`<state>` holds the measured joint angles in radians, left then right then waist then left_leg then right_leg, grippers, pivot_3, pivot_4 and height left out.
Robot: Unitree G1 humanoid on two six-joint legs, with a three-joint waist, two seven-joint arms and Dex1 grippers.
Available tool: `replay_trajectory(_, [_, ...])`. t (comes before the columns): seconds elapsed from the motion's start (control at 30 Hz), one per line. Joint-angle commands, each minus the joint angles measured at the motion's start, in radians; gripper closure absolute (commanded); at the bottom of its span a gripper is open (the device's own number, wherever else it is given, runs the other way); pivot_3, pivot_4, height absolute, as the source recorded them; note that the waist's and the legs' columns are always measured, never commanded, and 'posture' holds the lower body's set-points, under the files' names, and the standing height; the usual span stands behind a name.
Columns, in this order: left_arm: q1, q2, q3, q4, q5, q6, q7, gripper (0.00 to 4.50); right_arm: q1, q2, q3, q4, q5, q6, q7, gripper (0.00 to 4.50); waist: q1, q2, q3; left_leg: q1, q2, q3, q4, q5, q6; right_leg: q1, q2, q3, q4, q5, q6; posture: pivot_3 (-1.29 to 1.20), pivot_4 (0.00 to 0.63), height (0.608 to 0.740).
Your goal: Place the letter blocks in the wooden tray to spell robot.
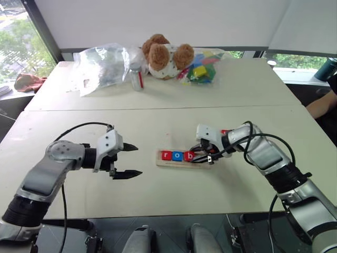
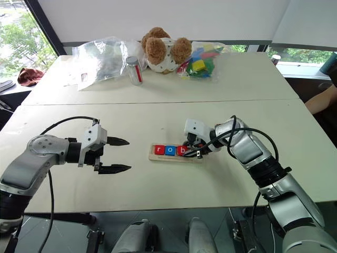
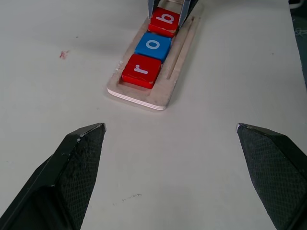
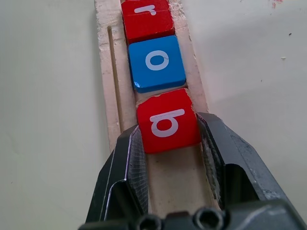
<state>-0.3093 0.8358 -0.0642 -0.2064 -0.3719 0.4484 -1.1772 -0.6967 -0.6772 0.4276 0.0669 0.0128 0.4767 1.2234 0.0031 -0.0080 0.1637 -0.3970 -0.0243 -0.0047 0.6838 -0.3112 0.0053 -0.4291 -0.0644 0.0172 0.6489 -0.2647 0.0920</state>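
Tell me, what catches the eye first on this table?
Near the middle, a wooden tray holds three tiles in a row: red r, blue o, red b. The right gripper is shut on the b at the row's end, while the left gripper hangs open beside the tray. A teddy bear sits at the far edge among plastic bags.

Pale unfinished wooden tray [image 4: 108, 86], grain rough and slightly frayed along its rim. Inside it, three glossy painted blocks: red "r" block [image 3: 141, 70], blue "o" block [image 4: 156, 64], red "b" block [image 4: 167, 122]. Matt black textured fingers [image 3: 72, 163] on the left gripper [image 1: 127, 160]. Smooth matt cream table [image 1: 174, 200]. At upper centre, a fuzzy plush teddy bear [image 1: 162, 55] beside crinkled clear plastic bags [image 1: 102, 66].
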Motion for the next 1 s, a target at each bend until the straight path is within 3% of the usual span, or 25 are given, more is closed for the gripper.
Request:
replay_trajectory(0.03, [0.001, 0.0, 0.011, -0.029, -0.01, 0.002, 0.008, 0.0, -0.028, 0.015, -0.005, -0.012, -0.005, 0.003, 0.002, 3.36, -0.002, 0.0, 0.0, 0.0, 0.0, 0.0, 0.0, 0.0, 0.0, 0.0, 0.0, 0.0, 0.0, 0.0, 0.0, 0.0, 0.15, 0.74])
replay_trajectory(1.0, [0.002, -0.047, -0.004, -0.026, 0.001, 0.005, 0.061, 0.0, -0.038, 0.127, 0.001, 0.01, -0.015, 0.055, -0.032, 3.36, -0.017, 0.0, 0.0, 0.001, 0.001, 0.0, 0.0, 0.0, 0.0, 0.0, 0.001, 0.0, 0.001, 0.0, 0.0, 0.0, 0.15, 0.74])
